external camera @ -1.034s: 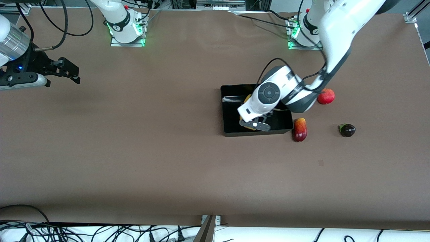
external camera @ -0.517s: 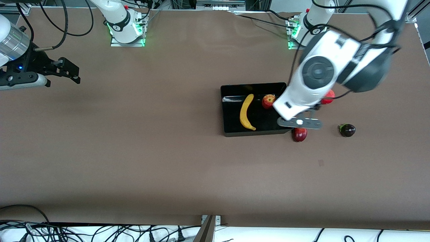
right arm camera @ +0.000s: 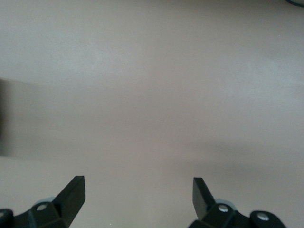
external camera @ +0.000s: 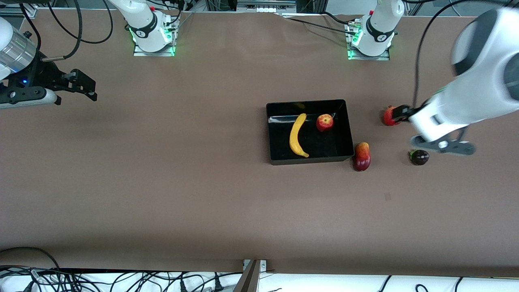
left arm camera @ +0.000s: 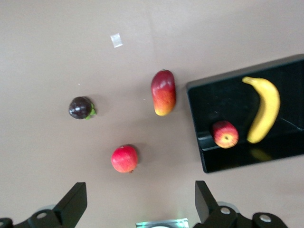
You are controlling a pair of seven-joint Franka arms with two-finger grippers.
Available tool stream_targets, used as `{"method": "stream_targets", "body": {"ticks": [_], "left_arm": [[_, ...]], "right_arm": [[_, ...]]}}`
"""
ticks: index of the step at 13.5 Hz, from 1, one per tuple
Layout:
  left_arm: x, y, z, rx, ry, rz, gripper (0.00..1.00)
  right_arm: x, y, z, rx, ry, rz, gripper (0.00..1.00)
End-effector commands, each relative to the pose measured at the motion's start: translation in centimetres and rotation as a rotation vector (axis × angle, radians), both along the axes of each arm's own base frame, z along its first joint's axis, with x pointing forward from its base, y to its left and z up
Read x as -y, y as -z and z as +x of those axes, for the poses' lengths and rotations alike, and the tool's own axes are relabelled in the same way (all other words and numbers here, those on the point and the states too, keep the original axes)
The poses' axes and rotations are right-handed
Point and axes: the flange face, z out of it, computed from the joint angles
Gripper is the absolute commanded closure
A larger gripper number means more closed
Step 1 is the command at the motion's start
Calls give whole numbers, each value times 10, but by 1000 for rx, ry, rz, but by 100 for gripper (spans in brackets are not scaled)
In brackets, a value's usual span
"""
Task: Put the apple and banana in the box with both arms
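Note:
The black box (external camera: 275,160) sits mid-table. The yellow banana (external camera: 298,135) and the red-and-yellow apple (external camera: 324,122) lie inside it, apart from each other. My left gripper (external camera: 401,113) is open and empty, up in the air over the round red fruit (external camera: 388,117) toward the left arm's end. The left wrist view shows its spread fingers (left arm camera: 137,204) with the box (left arm camera: 195,124), apple (left arm camera: 225,134) and banana (left arm camera: 263,109) below. My right gripper (external camera: 91,90) waits open and empty over bare table at the right arm's end, its jaws wide apart in its wrist view (right arm camera: 137,197).
A red-yellow mango (external camera: 361,156) lies against the box's corner nearest the front camera, toward the left arm's end. A dark purple fruit (external camera: 419,157) lies farther toward that end. The left wrist view shows the mango (left arm camera: 163,92), round red fruit (left arm camera: 124,158) and dark fruit (left arm camera: 80,107).
My left gripper let go of the banana in the box, rose and swung toward the left arm's end of the table. The right arm has not moved.

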Motion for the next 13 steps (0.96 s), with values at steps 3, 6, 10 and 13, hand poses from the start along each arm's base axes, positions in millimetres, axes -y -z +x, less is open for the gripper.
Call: {"method": "stream_targets", "body": {"ticks": [3, 6, 10, 13], "left_arm": [[-67, -17, -40, 200, -113, -74, 0], [-68, -27, -55, 213, -114, -68, 0], [-63, -25, -56, 204, -111, -61, 0], [-53, -24, -57, 191, -94, -62, 0]], "right_arm": [[0, -5, 2, 8, -1, -3, 0], [0, -5, 2, 8, -1, -3, 0], [-1, -5, 2, 8, -3, -3, 0], [-1, -5, 2, 8, -3, -3, 0]]}}
